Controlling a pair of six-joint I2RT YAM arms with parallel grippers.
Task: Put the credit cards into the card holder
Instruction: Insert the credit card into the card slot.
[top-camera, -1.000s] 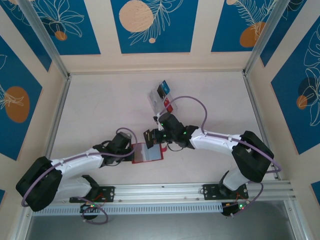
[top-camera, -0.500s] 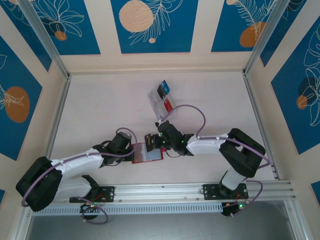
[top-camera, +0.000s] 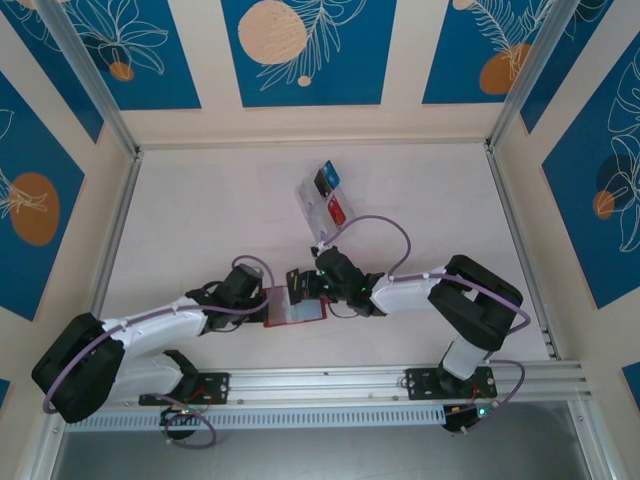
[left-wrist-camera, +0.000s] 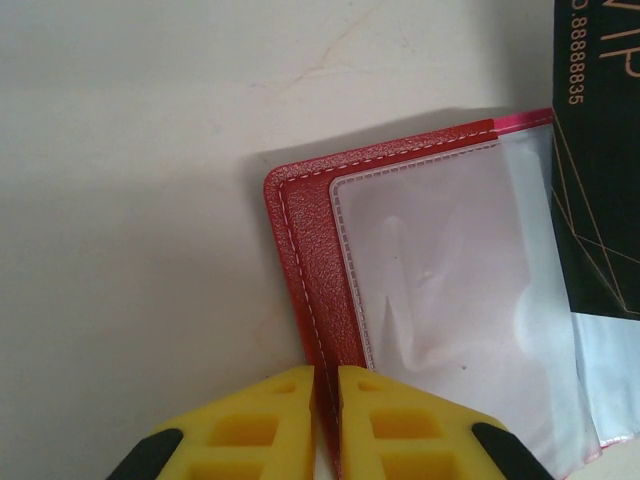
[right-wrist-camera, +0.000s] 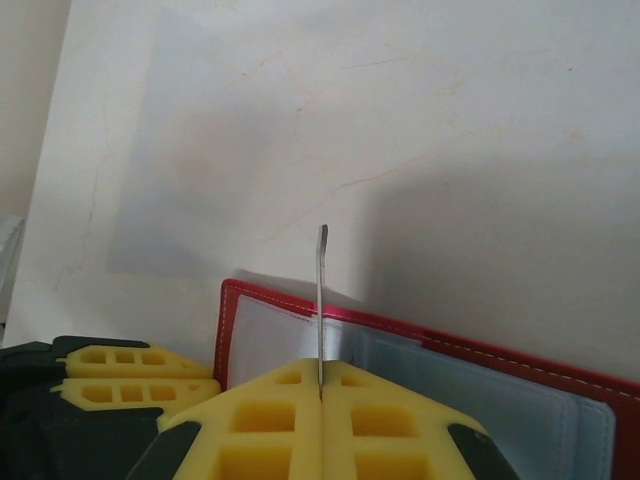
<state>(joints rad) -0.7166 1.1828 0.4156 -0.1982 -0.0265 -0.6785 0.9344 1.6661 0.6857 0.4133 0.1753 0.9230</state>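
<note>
Checking in from the remote desk: the pale table (top-camera: 200, 220) is the big thing here. The red card holder (top-camera: 300, 312) lies open near the front rail, clear sleeves facing up. Further back is a clear slotted rack (top-camera: 318, 200) with a few credit cards (top-camera: 326, 181) in it. The left gripper (left-wrist-camera: 325, 400) is pinching the holder's red edge. The right gripper (right-wrist-camera: 321, 385) is squeezed tight on a black card (left-wrist-camera: 600, 150), held on edge over the sleeves.
</note>
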